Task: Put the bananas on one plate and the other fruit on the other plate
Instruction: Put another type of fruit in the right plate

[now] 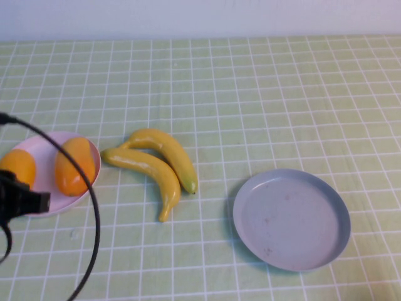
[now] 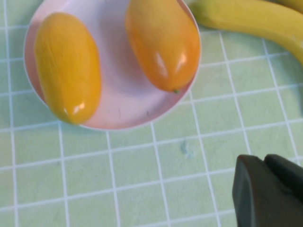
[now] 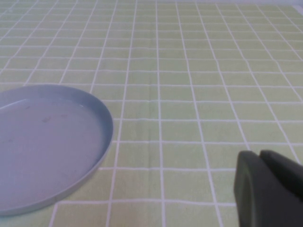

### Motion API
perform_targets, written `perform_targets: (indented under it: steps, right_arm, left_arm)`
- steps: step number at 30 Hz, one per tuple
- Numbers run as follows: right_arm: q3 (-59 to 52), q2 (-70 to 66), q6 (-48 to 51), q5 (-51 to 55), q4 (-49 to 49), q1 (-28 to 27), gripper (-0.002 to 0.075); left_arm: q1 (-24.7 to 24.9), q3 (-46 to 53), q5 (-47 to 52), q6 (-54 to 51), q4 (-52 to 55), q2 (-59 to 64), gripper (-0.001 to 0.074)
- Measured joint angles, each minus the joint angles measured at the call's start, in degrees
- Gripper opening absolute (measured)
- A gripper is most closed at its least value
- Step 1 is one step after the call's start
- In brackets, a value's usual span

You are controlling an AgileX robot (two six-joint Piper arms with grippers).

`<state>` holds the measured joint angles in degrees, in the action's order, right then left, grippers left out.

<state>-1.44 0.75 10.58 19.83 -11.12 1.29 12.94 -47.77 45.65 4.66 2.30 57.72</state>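
Observation:
Two yellow bananas lie side by side on the cloth, one (image 1: 170, 154) behind the other (image 1: 145, 167), between the plates. One banana (image 2: 246, 19) also shows in the left wrist view. Two orange-yellow mango-like fruits (image 1: 75, 165) (image 1: 17, 168) lie on the pale pink plate (image 1: 44, 157) at the left; the left wrist view shows both fruits (image 2: 163, 40) (image 2: 68, 66) on the plate (image 2: 116, 94). The grey-blue plate (image 1: 291, 219) is empty at the right. My left gripper (image 2: 265, 161) hangs shut and empty near the pink plate's near side. My right gripper (image 3: 259, 156) is shut and empty beside the grey-blue plate (image 3: 47, 142).
A green checked tablecloth (image 1: 250, 100) covers the table, with a white wall behind it. My left arm's black body (image 1: 22, 199) and its cable (image 1: 94, 207) overlap the pink plate's near edge at the lower left.

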Motion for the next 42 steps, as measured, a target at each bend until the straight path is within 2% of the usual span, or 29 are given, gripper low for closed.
perform_targets:
  steps: [3, 7, 15, 18, 22, 26, 29, 38, 42]
  right_arm:
    - [0.0, 0.0, 0.0, 0.0, 0.0, 0.0, -0.0015]
    - [0.0, 0.0, 0.0, 0.0, 0.0, 0.0, -0.0015]
    - [0.0, 0.0, 0.0, 0.0, 0.0, 0.0, -0.0015]
    - [0.0, 0.0, 0.0, 0.0, 0.0, 0.0, -0.0015]
    - [0.0, 0.0, 0.0, 0.0, 0.0, 0.0, -0.0015]
    - [0.0, 0.0, 0.0, 0.0, 0.0, 0.0, -0.0015]
    - [0.0, 0.0, 0.0, 0.0, 0.0, 0.0, -0.0015]
    - [0.0, 0.0, 0.0, 0.0, 0.0, 0.0, -0.0015]
    - [0.0, 0.0, 0.0, 0.03, 0.0, 0.0, -0.0015]
  left_arm:
    - [0.0, 6.7, -2.95, -0.29, -1.4, -7.19, 0.0003]
    - [0.0, 11.45, -0.82, -0.39, -1.25, -15.86, 0.0003]
    - [0.0, 12.76, -2.26, -0.74, -1.14, -21.38, 0.0003]
    - [0.0, 15.01, -9.33, -2.14, -1.14, -21.47, 0.0003]
    - [0.0, 22.7, -27.08, -4.97, -1.59, -24.45, 0.0002]
    - [0.0, 32.83, -44.19, -6.62, -2.3, -32.27, 0.0002]
    - [-0.13, 39.04, -49.48, -7.41, -2.65, -40.03, 0.0002]
    - [-5.44, 48.6, -46.7, -7.79, -4.17, -56.52, 0.0002]
    - [-5.68, 49.1, -40.72, -7.6, -4.3, -58.27, 0.0002]
